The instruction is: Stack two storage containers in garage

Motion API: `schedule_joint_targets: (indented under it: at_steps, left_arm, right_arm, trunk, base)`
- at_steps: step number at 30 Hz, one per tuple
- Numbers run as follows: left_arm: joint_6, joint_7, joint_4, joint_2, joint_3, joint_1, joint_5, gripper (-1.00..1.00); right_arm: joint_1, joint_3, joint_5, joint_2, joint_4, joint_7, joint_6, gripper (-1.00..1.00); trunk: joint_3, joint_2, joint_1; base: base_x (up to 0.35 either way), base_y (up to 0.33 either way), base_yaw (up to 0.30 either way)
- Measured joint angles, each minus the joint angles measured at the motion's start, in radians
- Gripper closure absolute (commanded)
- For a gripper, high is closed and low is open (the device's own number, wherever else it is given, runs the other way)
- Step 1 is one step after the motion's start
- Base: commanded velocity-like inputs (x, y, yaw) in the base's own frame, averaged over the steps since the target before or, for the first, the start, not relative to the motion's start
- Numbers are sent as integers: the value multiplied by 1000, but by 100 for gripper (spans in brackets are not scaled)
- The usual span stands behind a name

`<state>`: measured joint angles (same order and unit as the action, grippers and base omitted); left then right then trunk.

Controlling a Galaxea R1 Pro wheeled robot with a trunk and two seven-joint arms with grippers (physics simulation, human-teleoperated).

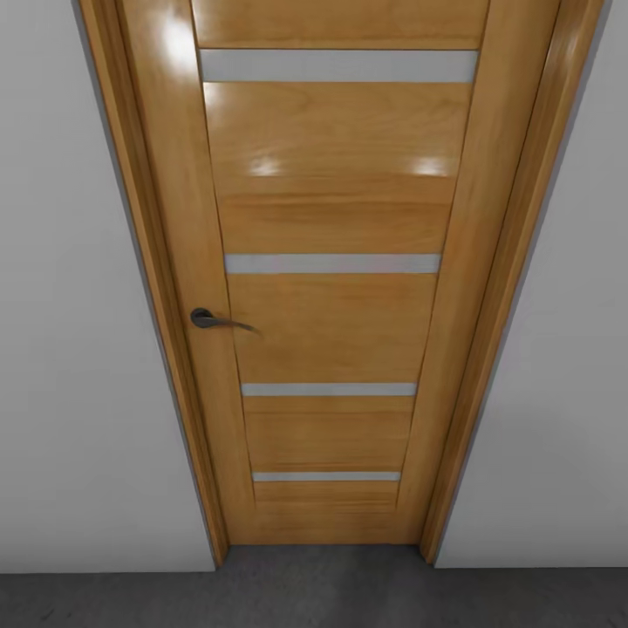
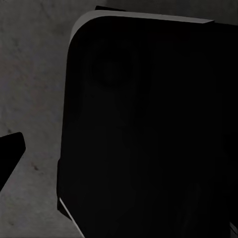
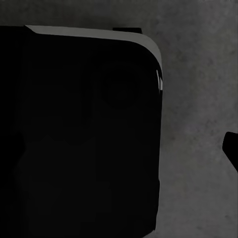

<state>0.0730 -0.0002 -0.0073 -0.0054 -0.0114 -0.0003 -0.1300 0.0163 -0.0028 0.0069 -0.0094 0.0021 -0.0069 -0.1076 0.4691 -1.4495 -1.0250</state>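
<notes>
Door [image 1: 331,288]: wooden, closed, centre of the head view; four pale horizontal strips across the panel, glare spots on the upper half.
Handle [image 1: 214,320]: dark lever, left side of the door at mid-height.
Frame [image 1: 515,262]: same wood, both sides, narrowing toward the bottom of the picture.
Walls [image 1: 70,349]: plain pale grey, left and right of the frame.
Floor [image 1: 314,602]: dark grey mottled concrete, strip along the lower edge of the head view; seen again in the left wrist view [image 2: 29,89] on the left side and in the right wrist view [image 3: 198,124] on the right side.
Robot body [image 2: 148,129]: large black rounded shape over most of the left wrist view; matching black mass [image 3: 79,134] on the left of the right wrist view.
Left gripper: black tip [image 2: 9,151] at the left edge of its wrist view; jaw state cannot be told.
Right gripper: black tip [image 3: 231,148] at the right edge of its wrist view; jaw state cannot be told.
Storage containers: whereabouts unknown from these pictures; none carried so far as can be told.
Progress: judged to be in transit on concrete before a shut door; stacking unconfirmed, count of containers delivered unknown.
View difference: head view gives door, handle and walls; wrist views give floor close beneath and the robot's own dark body.
</notes>
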Motion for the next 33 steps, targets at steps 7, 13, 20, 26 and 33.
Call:
schedule_joint_targets:
  at_steps: [7, 13, 20, 26, 33]
  left_arm:
    - [0, 0, 0, 2, 1, 0, 0, -100]
    - [0, 0, 0, 2, 1, 0, 0, -100]
    - [0, 0, 0, 3, 1, 0, 0, -100]
    - [0, 0, 0, 3, 1, 0, 0, -100]
    - [0, 0, 0, 3, 1, 0, 0, -100]
  right_arm:
    - [0, 0, 0, -1, 0, 0, 5, -100]
    - [0, 0, 0, -1, 0, 0, 8, -100]
    - [0, 0, 0, -1, 0, 0, 12, -100]
    - [-1, 0, 0, -1, 0, 0, 12, -100]
    - [0, 0, 0, -1, 0, 0, 10, -100]
  trunk:
    - [0, 0, 0]
    - [0, 0, 0]
    - [0, 0, 0]
    - [0, 0, 0]
    - [0, 0, 0]
  base:
    - [176, -133, 0]
    - [109, -81, 0]
    - [8, -6, 0]
    - [0, 0, 0]
    - [0, 0, 0]
